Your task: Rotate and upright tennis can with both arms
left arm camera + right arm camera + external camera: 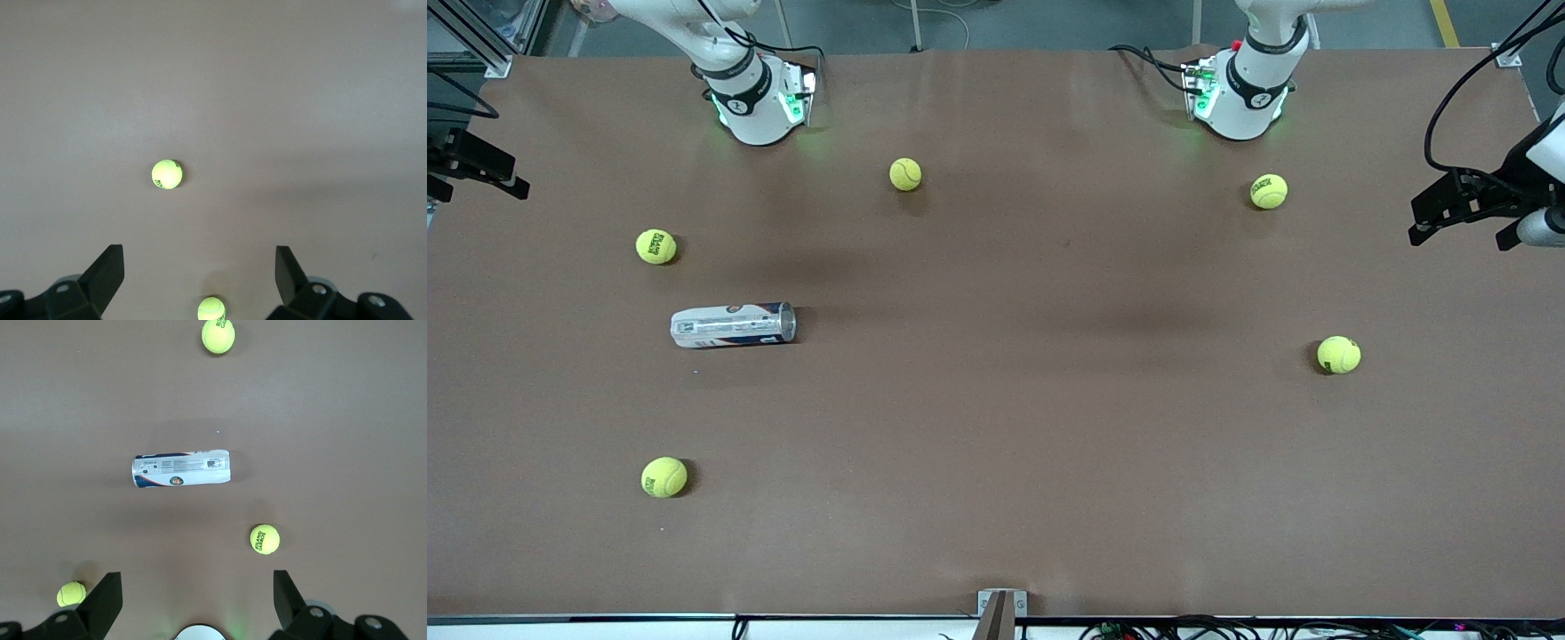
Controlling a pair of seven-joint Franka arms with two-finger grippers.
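The tennis can (732, 325) lies on its side on the brown table (1032, 427), toward the right arm's end, its white and navy label up. The right wrist view shows it (181, 469) from high above. My right gripper (197, 573) hangs open and empty, well above the table between its own base (197, 632) and the can. Also open and empty, my left gripper (199, 248) hangs high over the left arm's end of the table, above bare table and a tennis ball (211, 309). Both grippers show in the front view.
Several tennis balls lie scattered: one (656, 246) just farther from the front camera than the can, one (664, 477) nearer, one (905, 174) by the right arm's base (760, 98), two (1268, 191) (1339, 355) at the left arm's end. My black grippers (1463, 204) overhang both table ends.
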